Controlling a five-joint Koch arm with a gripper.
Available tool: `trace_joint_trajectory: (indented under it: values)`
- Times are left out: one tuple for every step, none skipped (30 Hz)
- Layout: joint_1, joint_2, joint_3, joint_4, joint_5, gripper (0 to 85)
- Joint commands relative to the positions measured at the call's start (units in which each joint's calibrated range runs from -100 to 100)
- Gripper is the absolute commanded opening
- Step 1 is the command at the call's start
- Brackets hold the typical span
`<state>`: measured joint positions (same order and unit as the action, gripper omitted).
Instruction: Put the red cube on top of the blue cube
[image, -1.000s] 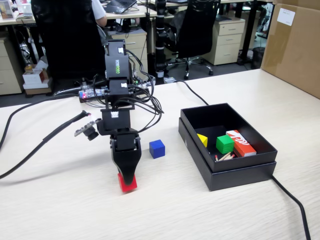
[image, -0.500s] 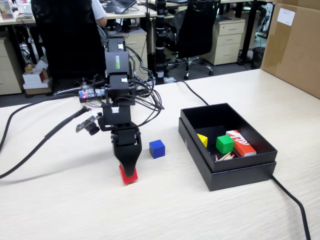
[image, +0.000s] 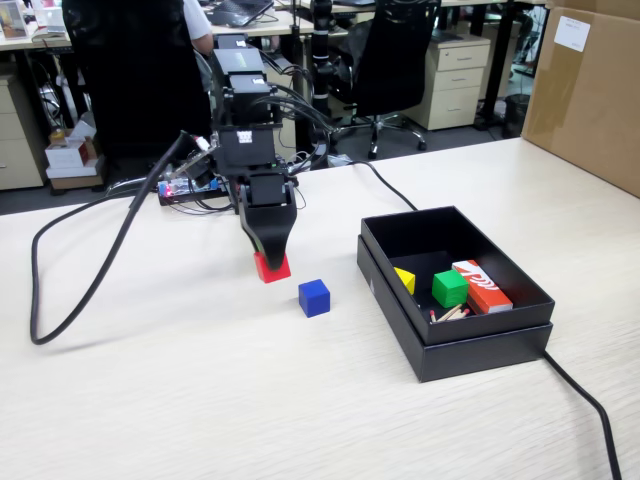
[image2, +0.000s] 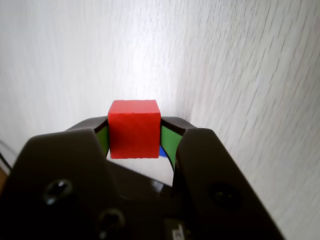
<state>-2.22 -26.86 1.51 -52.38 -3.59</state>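
Two jaws, clamped on opposite faces of the red cube (image2: 134, 129); in the wrist view their green-lined inner faces press its left and right sides, and the cube juts forward beyond the tips. Gripper (image: 271, 262) hangs from the arm, pointing down, with the cube held clear of the counter (image: 200, 400).

Blue cube (image: 314, 297): resting on the counter, near the held cube and down-right of it in the fixed view, not under it. Nothing stacked on it.

Progress, by my reckoning: pick-up done, cube lifted; carrying across, lining up over the blue cube, lowering and release all remain.

Black box (image: 520, 320): open, to the right, holding a green cube (image: 450, 288), a yellow piece (image: 405, 280) and a red-and-white carton (image: 482, 286); not part of the job.

Hard to make out: wrist view shows only a blue sliver below the red cube, too little to identify. Height of the cube above the counter cannot be judged. Small sticks beside the carton are unclear.
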Motion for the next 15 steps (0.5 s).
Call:
trace_joint_trajectory:
  values:
    - [1.07, -7.51, 0.76, -0.36, 1.12, 0.8]
    - [1.71, -8.77, -0.33, -0.36, 1.76, 0.8]
    - [2.1, -9.34, -1.05, -0.36, 2.25, 0.8]
    - [2.44, -9.91, -1.51, -0.36, 2.69, 0.8]
    - [2.69, -10.03, -1.87, -0.36, 3.03, 0.8]
    - [2.88, -10.26, -2.14, -0.36, 3.42, 0.8]
    - [3.08, -10.37, -2.32, -0.36, 3.86, 0.8]
    - [3.37, -10.37, -2.5, -0.36, 4.2, 0.8]
    - [3.66, -10.37, -2.59, -0.36, 4.59, 0.8]
    - [3.96, -10.37, -2.59, -0.36, 5.08, 0.8]
    - [4.35, -10.14, -2.78, -0.36, 5.57, 0.8]
    - [4.4, -10.03, -2.78, -0.36, 5.71, 0.8]
    - [4.49, -9.34, -2.78, -0.28, 5.91, 0.8]
    - [4.54, -9.0, -2.78, -0.19, 5.96, 0.8]
    - [4.59, -8.42, -2.78, -0.02, 6.01, 0.8]
